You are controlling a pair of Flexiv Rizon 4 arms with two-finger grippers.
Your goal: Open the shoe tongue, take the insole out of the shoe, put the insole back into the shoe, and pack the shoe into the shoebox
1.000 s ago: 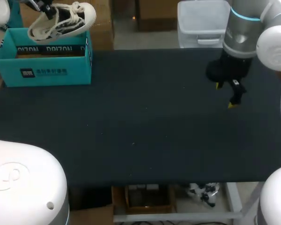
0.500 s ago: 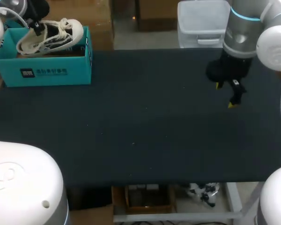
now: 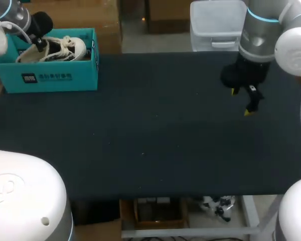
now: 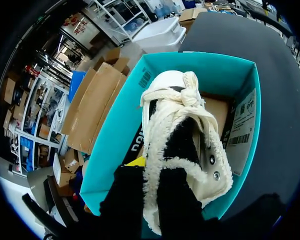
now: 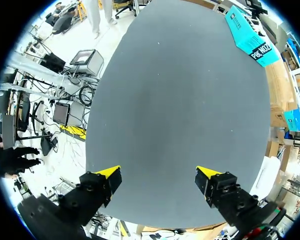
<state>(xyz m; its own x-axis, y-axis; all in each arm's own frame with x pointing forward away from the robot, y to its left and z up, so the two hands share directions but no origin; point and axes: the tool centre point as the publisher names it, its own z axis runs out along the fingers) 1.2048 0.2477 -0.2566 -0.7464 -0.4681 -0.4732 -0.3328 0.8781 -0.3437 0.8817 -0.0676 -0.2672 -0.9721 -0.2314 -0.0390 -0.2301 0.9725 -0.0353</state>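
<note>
Left gripper (image 4: pixel 149 169) clamped on the shoe (image 4: pixel 182 125) collar | we see the shoe lengthwise in the shoebox (image 4: pixel 112 127), toe pointing away | right gripper (image 5: pixel 158 175) (fingers apart) well apart.

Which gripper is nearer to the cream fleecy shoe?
Left. The left gripper grips the cream fleecy shoe inside the teal cardboard shoebox; the right gripper hangs open far across the black table.
</note>
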